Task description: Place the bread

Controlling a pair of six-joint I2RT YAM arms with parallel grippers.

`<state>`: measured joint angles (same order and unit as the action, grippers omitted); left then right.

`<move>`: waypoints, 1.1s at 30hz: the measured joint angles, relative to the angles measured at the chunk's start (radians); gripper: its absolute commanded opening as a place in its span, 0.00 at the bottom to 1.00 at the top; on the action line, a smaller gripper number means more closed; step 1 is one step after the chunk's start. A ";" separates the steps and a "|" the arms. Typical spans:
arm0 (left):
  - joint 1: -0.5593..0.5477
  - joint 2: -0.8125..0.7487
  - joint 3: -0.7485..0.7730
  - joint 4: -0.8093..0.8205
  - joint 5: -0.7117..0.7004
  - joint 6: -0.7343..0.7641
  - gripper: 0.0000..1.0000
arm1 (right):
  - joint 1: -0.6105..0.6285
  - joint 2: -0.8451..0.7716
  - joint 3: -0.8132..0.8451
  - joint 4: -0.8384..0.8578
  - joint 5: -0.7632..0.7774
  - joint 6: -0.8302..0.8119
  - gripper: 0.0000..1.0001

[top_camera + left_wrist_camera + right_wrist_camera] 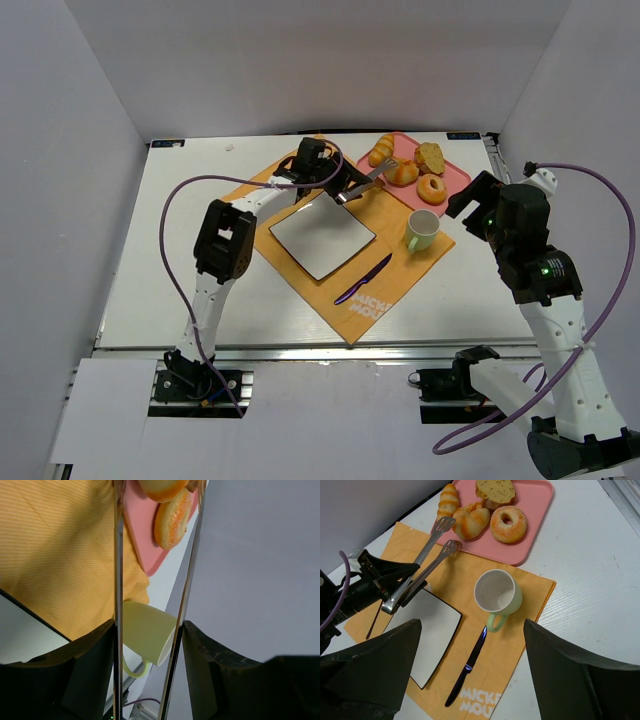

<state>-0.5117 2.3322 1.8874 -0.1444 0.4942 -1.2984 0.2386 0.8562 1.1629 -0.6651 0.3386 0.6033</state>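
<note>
The bread, a round golden bun, lies on the pink tray at the far right. It also shows in the right wrist view and at the top edge of the left wrist view. My left gripper holds metal tongs, which stay sprung open. The tong tips reach just left of the bun, and I cannot tell whether they touch it. In the left wrist view the two tong arms run up from the gripper. My right gripper is open and empty, high above the mat.
The tray also holds a striped long roll, a brown slice and a ring doughnut. On the orange placemat lie a white square plate, a green cup and a purple knife.
</note>
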 measured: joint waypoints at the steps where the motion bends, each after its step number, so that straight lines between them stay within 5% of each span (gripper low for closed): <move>1: -0.002 0.009 0.009 -0.013 0.000 0.005 0.64 | 0.000 0.000 0.000 0.000 0.000 0.000 0.89; 21: -0.024 0.095 0.128 -0.088 0.001 0.032 0.63 | 0.000 0.009 0.000 0.001 0.004 -0.003 0.89; 33: -0.027 0.101 0.135 -0.079 0.005 0.006 0.39 | 0.000 0.021 0.000 0.002 0.003 -0.008 0.89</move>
<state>-0.5388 2.4332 2.0228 -0.2237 0.4988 -1.2922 0.2386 0.8772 1.1629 -0.6636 0.3416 0.5949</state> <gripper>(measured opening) 0.459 0.895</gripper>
